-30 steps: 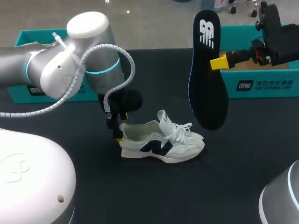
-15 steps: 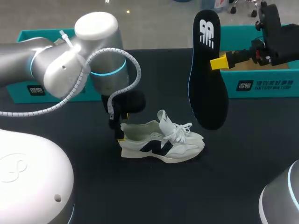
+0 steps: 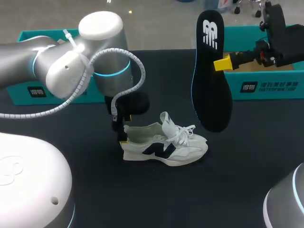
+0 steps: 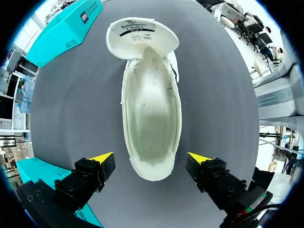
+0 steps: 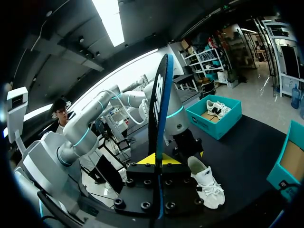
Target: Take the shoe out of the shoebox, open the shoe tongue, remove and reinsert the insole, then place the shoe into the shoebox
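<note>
Right tool (image 3: 222,63) pinches the thin black foam insole (image 3: 209,90) upright in the air; it looks bendy. The light white mesh sneaker (image 3: 164,145) sits on the dark tabletop (image 3: 237,166), left tool (image 4: 151,160) spread open astride its firmer heel, probably the best hold.

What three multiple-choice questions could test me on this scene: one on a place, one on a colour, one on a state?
1. Where is the black insole?
A. inside the shoe
B. upright above the table, held by the right arm's fingers
C. in a box

2. What colour are the shoeboxes?
A. teal
B. red
C. white

3. How do the left arm's fingers stand?
A. shut on the tongue
B. shut on the insole
C. open, either side of the shoe's heel

Answers:
1 B: the head view shows it clamped and hanging over the table.
2 A: both boxes at the table's back are teal.
3 C: the left wrist view shows gaps between tips and heel.
</note>
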{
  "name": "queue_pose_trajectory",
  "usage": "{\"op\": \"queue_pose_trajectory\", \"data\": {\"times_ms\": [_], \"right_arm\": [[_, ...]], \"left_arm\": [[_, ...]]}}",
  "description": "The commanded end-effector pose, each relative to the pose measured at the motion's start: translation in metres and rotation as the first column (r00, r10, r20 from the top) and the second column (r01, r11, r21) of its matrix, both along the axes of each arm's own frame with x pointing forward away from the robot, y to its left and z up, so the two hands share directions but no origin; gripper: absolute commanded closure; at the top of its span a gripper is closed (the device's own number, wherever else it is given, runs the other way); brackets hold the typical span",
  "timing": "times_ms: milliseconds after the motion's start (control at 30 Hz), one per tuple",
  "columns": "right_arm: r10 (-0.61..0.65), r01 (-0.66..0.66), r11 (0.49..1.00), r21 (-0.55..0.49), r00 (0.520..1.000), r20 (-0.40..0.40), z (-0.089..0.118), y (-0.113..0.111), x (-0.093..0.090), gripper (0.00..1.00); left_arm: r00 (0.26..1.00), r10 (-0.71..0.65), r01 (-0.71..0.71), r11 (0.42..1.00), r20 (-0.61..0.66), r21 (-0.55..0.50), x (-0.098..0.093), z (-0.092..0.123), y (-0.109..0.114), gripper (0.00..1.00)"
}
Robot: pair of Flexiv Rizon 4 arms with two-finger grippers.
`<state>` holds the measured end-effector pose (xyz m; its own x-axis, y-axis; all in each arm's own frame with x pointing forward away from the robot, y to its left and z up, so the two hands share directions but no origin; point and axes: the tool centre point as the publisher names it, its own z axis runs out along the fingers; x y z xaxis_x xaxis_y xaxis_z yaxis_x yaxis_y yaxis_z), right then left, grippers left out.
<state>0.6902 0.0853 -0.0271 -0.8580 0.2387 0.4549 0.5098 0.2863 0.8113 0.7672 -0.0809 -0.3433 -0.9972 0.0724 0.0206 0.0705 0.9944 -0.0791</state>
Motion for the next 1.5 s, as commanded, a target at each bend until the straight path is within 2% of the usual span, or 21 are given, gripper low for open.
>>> {"op": "queue_pose_trajectory", "data": {"times_ms": [33,233,800,1267,1467,1500], "right_arm": [[0.001,-0.001,1.000,-0.001,1.000,-0.001,-0.001,0.002,0.002,1.00],[0.001,-0.001,1.000,-0.001,1.000,-0.001,-0.001,0.002,0.002,1.00],[0.001,-0.001,1.000,-0.001,1.000,-0.001,-0.001,0.002,0.002,1.00],[0.001,-0.001,1.000,-0.001,1.000,-0.001,-0.001,0.002,0.002,1.00],[0.001,-0.001,1.000,-0.001,1.000,-0.001,-0.001,0.002,0.002,1.00],[0.001,-0.001,1.000,-0.001,1.000,-0.001,-0.001,0.002,0.002,1.00]], "left_arm": [[1.000,-0.005,0.005,1.000,0.019,-0.014,-0.001,0.015,0.002,0.00],[0.999,-0.016,0.017,0.999,0.029,-0.028,0.005,0.028,-0.006,0.00],[0.997,-0.074,0.074,0.995,-0.005,-0.065,0.043,0.006,-0.053,0.00],[0.999,-0.045,0.043,0.995,-0.011,-0.091,0.042,-0.014,-0.081,0.00],[0.998,-0.055,0.052,0.993,-0.025,-0.106,0.042,-0.020,-0.091,0.12],[0.998,-0.055,0.052,0.993,-0.026,-0.108,0.042,-0.020,-0.092,0.21]]}}
